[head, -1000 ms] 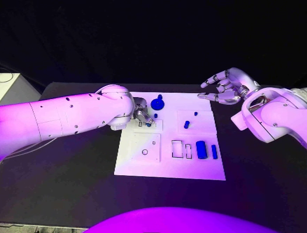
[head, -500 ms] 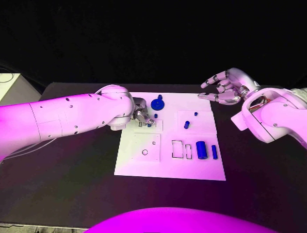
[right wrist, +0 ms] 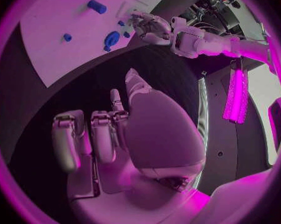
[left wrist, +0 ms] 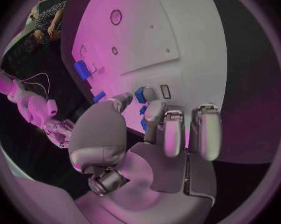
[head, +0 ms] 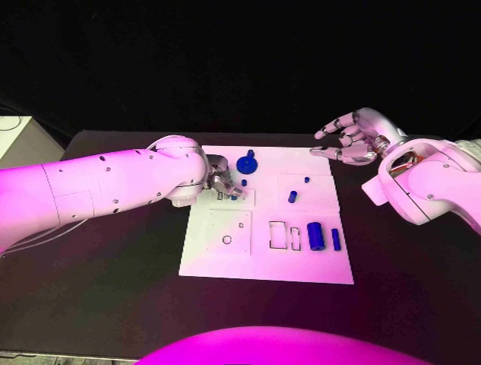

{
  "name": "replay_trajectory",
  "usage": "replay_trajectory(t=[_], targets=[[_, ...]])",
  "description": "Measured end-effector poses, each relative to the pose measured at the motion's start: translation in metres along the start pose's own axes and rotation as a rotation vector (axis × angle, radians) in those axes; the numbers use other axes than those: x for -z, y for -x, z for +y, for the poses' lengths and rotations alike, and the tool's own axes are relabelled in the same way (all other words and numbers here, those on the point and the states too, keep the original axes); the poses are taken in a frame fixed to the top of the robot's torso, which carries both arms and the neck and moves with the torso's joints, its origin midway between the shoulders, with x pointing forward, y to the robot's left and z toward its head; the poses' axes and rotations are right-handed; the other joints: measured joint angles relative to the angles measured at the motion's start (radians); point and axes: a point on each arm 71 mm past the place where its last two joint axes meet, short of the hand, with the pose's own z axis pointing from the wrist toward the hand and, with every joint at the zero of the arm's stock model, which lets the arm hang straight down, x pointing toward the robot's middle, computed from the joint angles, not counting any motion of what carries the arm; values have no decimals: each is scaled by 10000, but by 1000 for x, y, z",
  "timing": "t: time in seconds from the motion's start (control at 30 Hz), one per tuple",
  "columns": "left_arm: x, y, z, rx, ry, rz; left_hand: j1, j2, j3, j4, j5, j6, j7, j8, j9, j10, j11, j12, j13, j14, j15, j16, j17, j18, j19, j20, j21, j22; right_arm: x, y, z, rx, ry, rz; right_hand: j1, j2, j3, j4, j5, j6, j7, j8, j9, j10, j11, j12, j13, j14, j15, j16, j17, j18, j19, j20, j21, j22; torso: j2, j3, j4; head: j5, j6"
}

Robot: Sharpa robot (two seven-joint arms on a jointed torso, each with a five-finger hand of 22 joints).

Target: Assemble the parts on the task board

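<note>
The white task board lies in the middle of the black bench, and everything else is placed from it. The left hand is over the board's far left part, its fingers curled down above and beside a small blue part that stands on the board; the left wrist view shows that piece beyond the thumb and fingers, so it is not pinched. Just beyond it, towards the board's far edge, stands a blue round part with a knob. Nearer the board's middle is a short blue peg, with a tiny blue stud beyond it. Near the board's right edge lie a blue cylinder and a slim blue bar side by side, next to two empty rectangular slots. The right hand hovers off the board's far right corner, above the bench, fingers loosely spread and holding nothing.
</note>
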Motion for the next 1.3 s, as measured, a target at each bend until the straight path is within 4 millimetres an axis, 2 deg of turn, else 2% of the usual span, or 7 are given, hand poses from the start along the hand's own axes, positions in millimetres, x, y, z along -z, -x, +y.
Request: replay_trajectory(t=[0.2,0.47,0.6,0.67,0.83,0.9,1.3], targets=[[7,12,-3,317,-216,-254,0,0,1,0,0,0,0,0,0,0,0,0,-46,0,0,0,0,0,0,0,-38,0,-1,0,0,1,-10,-7,0,0,-30,30,0,0,0,0,0,0,0,0,0,0,0,0,0,-1,0,0,0,-1,-4,-5,6,-1,31],[18,30,-4,912,-466,-658,241,54,-171,-25,1,-276,160,-205,-44,-422,91,-503,-638,0,0,0,-1,0,-279,-20,-312,0,-2,1,-2,14,-55,-47,0,0,-30,30,0,0,0,0,0,0,0,0,-1,0,0,0,0,0,0,0,0,-2,-15,-5,1,6,138],[22,39,2,1196,-435,-815,713,77,-288,-40,9,-795,396,-700,-284,-1162,291,-1206,-1543,11,156,-32,-1,2,-710,130,-664,-94,-3,2,-4,23,-90,-71,0,0,-30,30,0,0,0,0,0,0,0,0,0,0,0,0,0,0,0,0,0,-2,-11,-5,-5,-11,230],[23,44,5,1321,-386,-878,984,124,-315,-12,68,-983,550,-968,-465,-1616,422,-1590,-2057,10,257,-210,-1,158,-898,250,-846,-331,-3,2,-5,30,-108,-88,0,0,-30,30,0,0,0,0,0,0,0,0,-1,0,0,0,0,-1,0,0,0,-2,-6,-6,-4,-19,273],[20,58,17,1665,-83,-1098,1432,205,-315,-12,68,-1270,799,-1603,-963,-2046,646,-1871,-2535,6,402,-248,-1,158,-1005,357,-889,-429,-4,4,-7,43,-165,-136,0,0,-30,29,0,0,0,0,0,0,0,0,-1,0,0,0,0,0,0,0,0,-3,12,-6,1,-37,420],[17,64,22,1782,54,-1208,1465,170,-315,-12,68,-1342,871,-1764,-1093,-2096,696,-1902,-2619,17,485,-248,-1,158,-1040,392,-889,-429,-4,4,-8,44,-176,-146,0,0,-30,29,0,0,0,0,0,0,0,0,-1,0,0,0,0,0,0,0,0,-3,19,-6,1,-37,462],[5,92,36,2185,662,-1709,1503,132,-314,-12,68,-1343,871,-1822,-1182,-2095,696,-1902,-2637,18,485,-248,-2,158,-1000,431,-889,-416,-4,6,-9,43,-210,-179,0,0,-30,29,0,0,0,0,0,0,0,0,7,0,0,0,0,0,0,0,0,-4,48,0,-24,4,642]])
